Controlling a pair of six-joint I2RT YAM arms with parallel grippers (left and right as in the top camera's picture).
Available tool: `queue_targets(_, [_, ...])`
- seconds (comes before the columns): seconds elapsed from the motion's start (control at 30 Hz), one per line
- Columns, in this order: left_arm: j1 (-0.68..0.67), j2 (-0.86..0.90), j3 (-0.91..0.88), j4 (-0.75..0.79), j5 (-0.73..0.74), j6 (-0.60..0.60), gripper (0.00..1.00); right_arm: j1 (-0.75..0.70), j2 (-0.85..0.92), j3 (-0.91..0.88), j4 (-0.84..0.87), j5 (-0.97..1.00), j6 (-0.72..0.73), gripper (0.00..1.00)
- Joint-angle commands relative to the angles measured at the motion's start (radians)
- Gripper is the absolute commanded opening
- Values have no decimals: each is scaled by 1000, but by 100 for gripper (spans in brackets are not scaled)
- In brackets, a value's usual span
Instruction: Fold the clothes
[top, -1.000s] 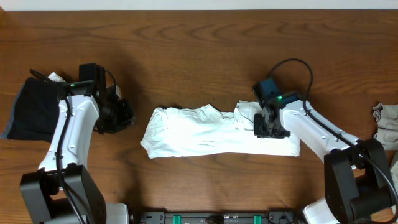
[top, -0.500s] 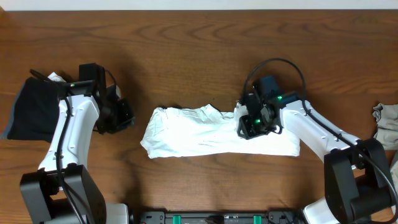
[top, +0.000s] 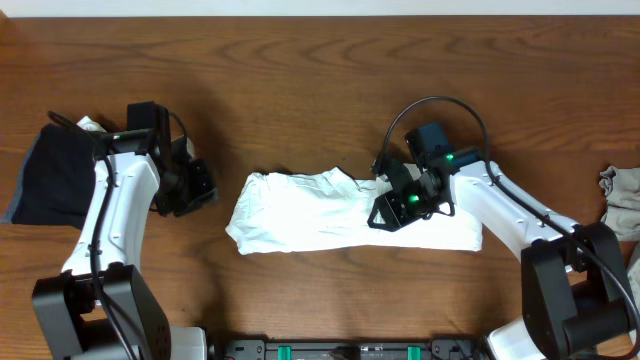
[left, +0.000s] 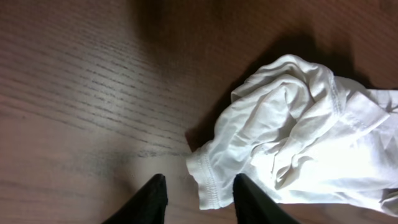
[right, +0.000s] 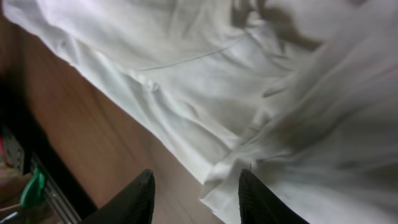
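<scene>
shirt, a crumpled white band, lies between left gripper, just off its left end, and right gripper, over its right half; both gape empty. shallow pinch may catch one layer, skewing the fold.

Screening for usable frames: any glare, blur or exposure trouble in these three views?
Overhead: sharp and evenly lit, the white T-shirt slightly bright, shadows faint. Left wrist: pale glare washes out the table at left, and the shirt's brightest folds are nearly blown out. Right wrist: very close, soft focus, the cloth looks greyish.
</scene>
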Motion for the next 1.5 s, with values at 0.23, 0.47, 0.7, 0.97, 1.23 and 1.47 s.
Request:
queue_targets(0.23, [-34,-6,-2,17,160,139,64,-27,-158,62,3,201,106,47])
queue_targets(0.47, [-124,35,-9,56,159,151,72,-56,-236,62,-26,204,110,51])
queue_targets(0.7, [-146,162,-9,101,149,158,73,-58,-236,61,-75,247,110,52])
queue_targets(0.97, [-148,305,-9,129,125,158,74,-59,-236,61,-80,253,110,51])
queue_targets(1.23, [-154,349,-9,129,231,217,74,-59,-236,61,-79,254,110,52])
queue_targets(1.47, [-154,349,-9,125,310,248,74,-59,-236,61,-84,256,110,52])
